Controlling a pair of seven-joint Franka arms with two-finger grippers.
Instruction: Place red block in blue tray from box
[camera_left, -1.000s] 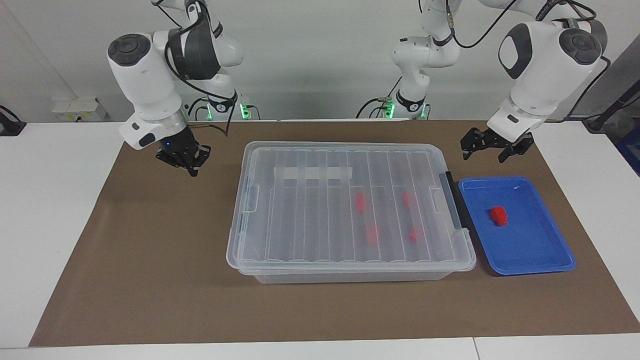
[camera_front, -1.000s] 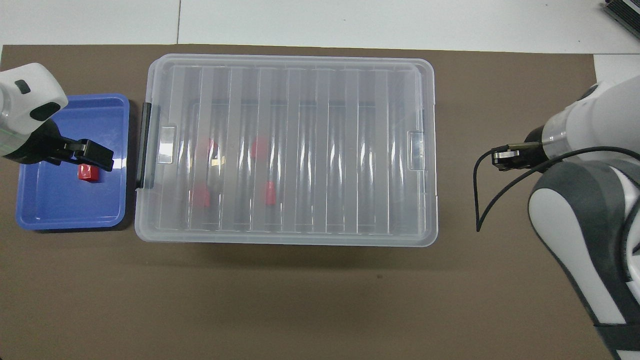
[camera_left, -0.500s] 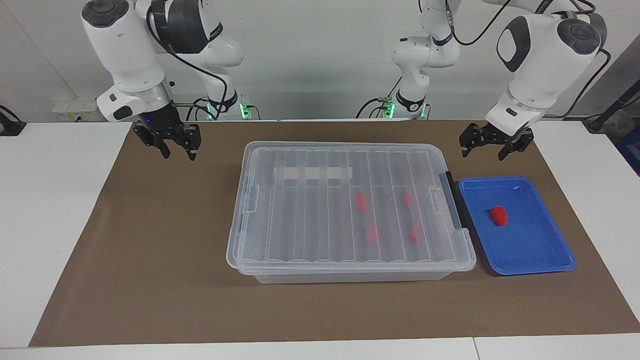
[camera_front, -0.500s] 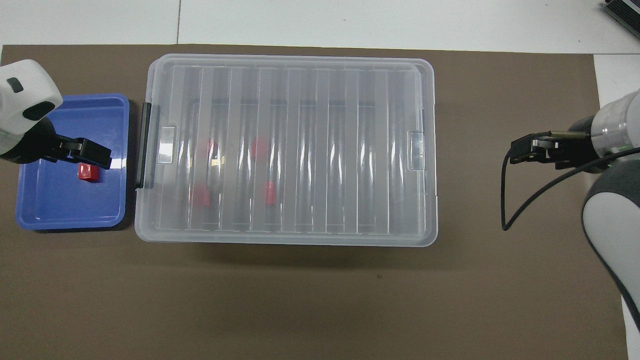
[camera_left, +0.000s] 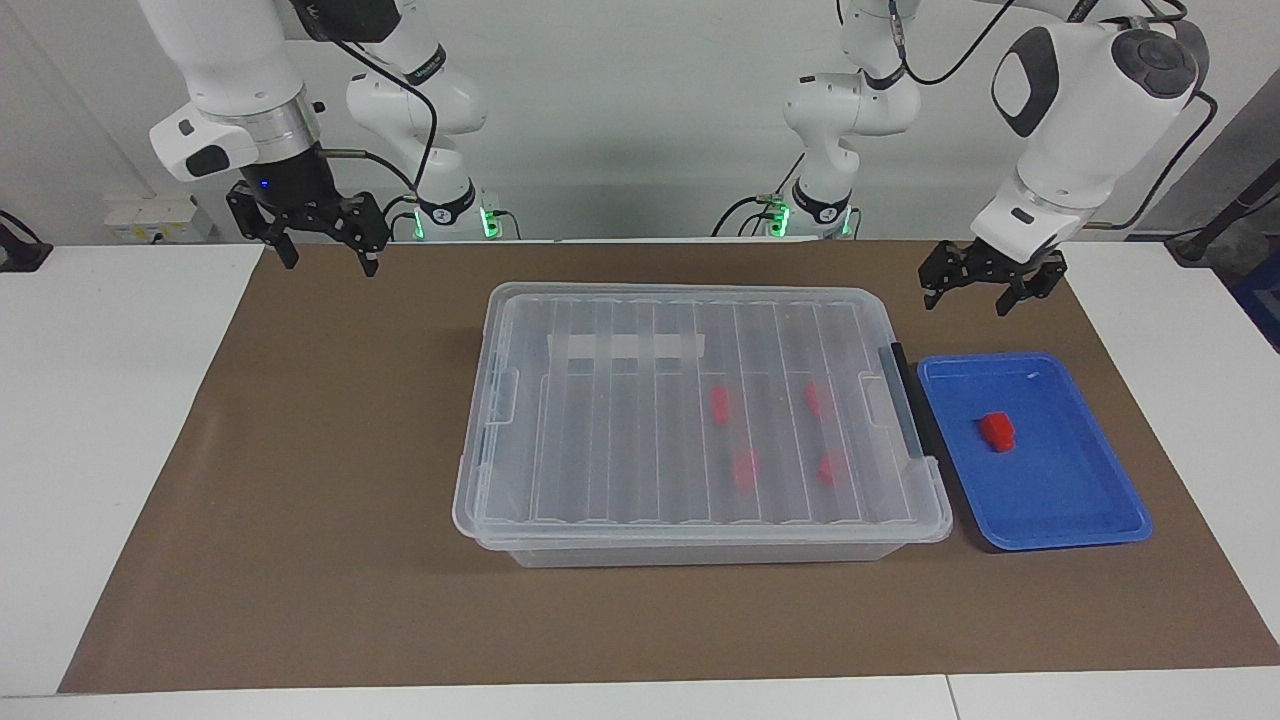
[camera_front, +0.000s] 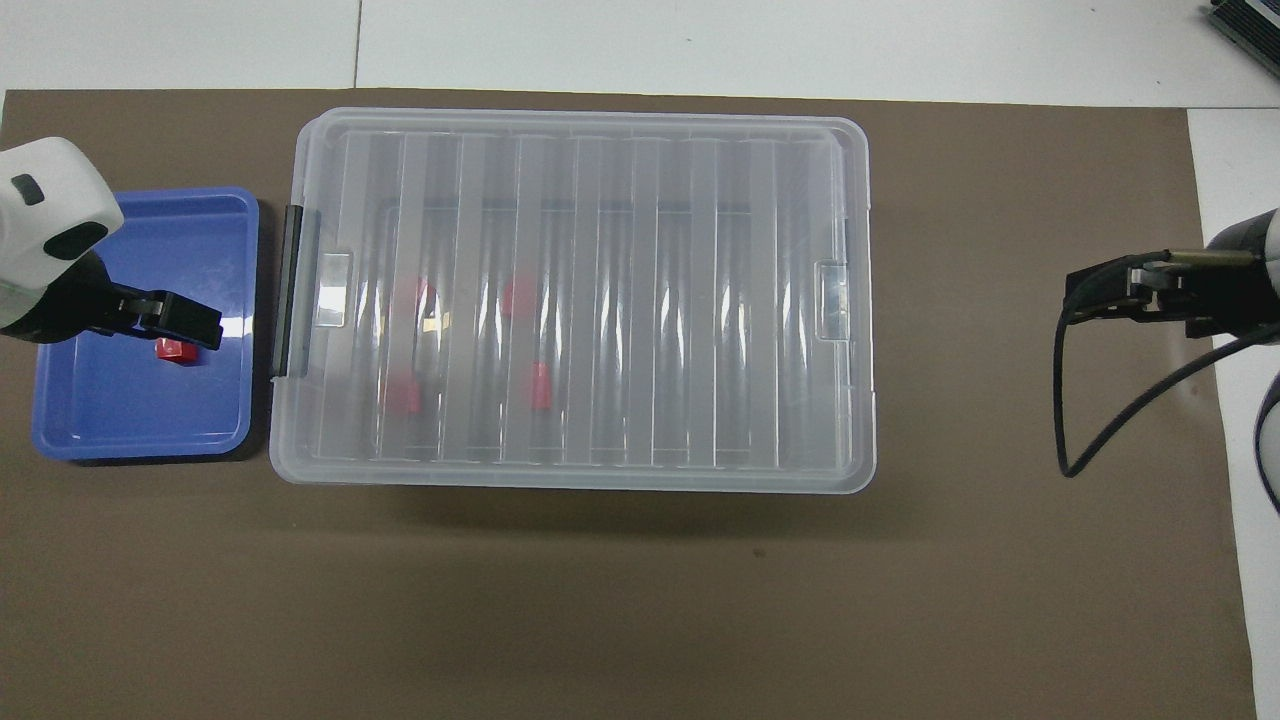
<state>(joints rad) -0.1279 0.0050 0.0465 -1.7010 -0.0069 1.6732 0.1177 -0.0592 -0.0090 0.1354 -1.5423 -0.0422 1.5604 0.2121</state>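
**One red block down in the tray, lid shut, both arms up**

- Red block (camera_left: 997, 431) lies loose near the middle of the blue tray (camera_left: 1090, 500), flat on the tray floor, nothing touching it.
- Tray sits on the brown mat (camera_left: 300, 480) just beside the box (camera_left: 690, 540), at the left arm's end of the surface, hard by the box's black end clip (camera_left: 908, 400). A short carry from box to tray, which likely explains the spot.
- Box lid (camera_left: 620, 400) is on and looks seated all round. Four more red blocks (camera_left: 720, 402) show blurred through the ribbed plastic, clustered in the half toward the tray. The white strip (camera_left: 627, 346) on the lid is only reflected light.
- Left end effector (camera_left: 982, 292): raised, fingers apart, empty. In the facing view it seems to hang above the mat at the tray's edge nearer the robots; the block lies well below it. From overhead it seems to cover the block, and it does hover over it.
- Right end effector (camera_left: 320, 235): high over the mat's corner at the right arm's end, fingers spread, holding nothing, well apart from box and tray.
- My reading: the task looks still under way, only the right arm parked clear.
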